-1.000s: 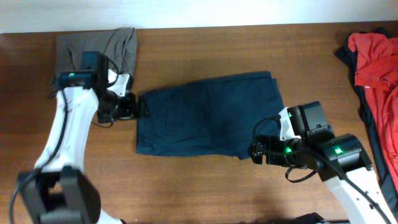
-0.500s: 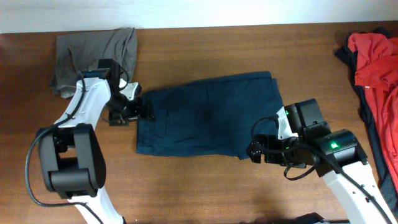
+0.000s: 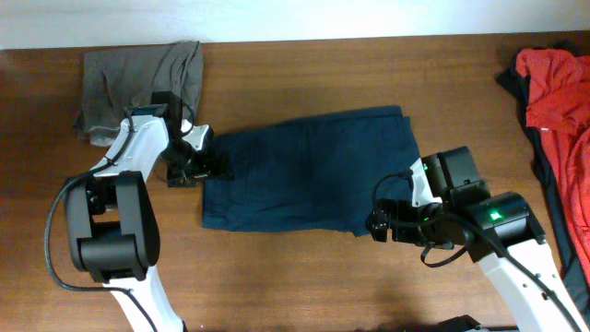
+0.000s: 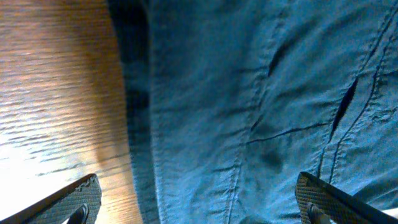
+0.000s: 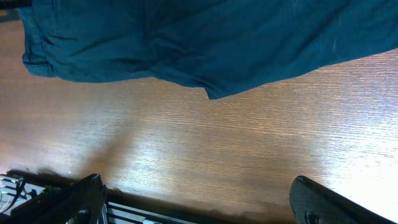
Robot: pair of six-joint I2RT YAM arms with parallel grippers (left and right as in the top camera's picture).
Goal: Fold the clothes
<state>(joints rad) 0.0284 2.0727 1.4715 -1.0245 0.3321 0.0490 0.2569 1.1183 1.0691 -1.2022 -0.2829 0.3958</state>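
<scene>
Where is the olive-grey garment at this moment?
In the overhead view the olive-grey garment lies at the far left corner of the table, beyond the left gripper and diagonally up-left of the navy garment.

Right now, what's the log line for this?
left gripper: open, over navy garment edge | right gripper: open, over table by its corner | garment: lying flat

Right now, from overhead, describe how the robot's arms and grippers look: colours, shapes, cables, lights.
The left arm and right arm share white curved links, bulky black joint housings and thin black cables. Green lights glow on the right arm. The left gripper and right gripper are black, with dark wedge-shaped fingers.
</scene>
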